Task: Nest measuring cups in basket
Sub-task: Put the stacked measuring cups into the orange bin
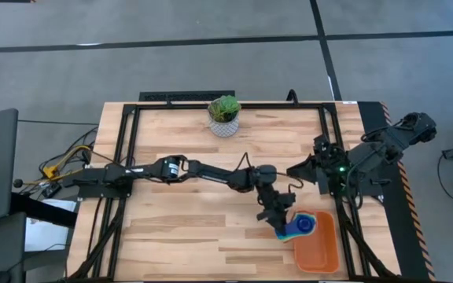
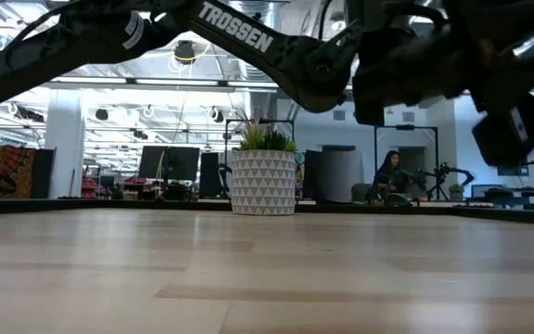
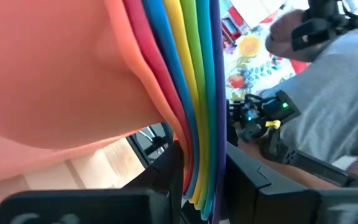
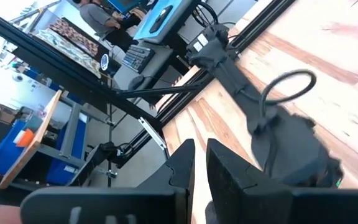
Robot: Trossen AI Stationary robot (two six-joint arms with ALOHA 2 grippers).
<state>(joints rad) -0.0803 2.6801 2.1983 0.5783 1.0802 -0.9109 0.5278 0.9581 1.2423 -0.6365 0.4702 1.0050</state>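
Note:
The measuring cups (image 1: pixel 302 226) are nested into one stack, dark blue innermost. The stack is held, openings up, over the far left corner of the orange basket (image 1: pixel 321 253), near the table's right front. My left gripper (image 1: pixel 281 223), stretched across the table, is shut on the stacked handles (image 3: pixel 188 93). In the left wrist view the orange outermost bowl (image 3: pixel 55 68) bulges beside them. My right gripper (image 4: pixel 199 163) is nearly shut and empty, held high near the right edge (image 1: pixel 296 170). My left gripper pinches the fanned stack of handles (image 3: pixel 197 177) between its two fingers, one finger (image 3: pixel 166 171) on the orange side and the other (image 3: pixel 244 177) on the dark blue side. It reaches level, slanting from the far left. Whether the stack rests in the basket I cannot tell.
A white pot with a green plant (image 1: pixel 224 116) stands at the far middle of the table. Black frame rails (image 1: pixel 124 157) run along the table's edges. A person in a grey top (image 3: pixel 347 93) is beyond the front side. Bare wood lies left of the basket.

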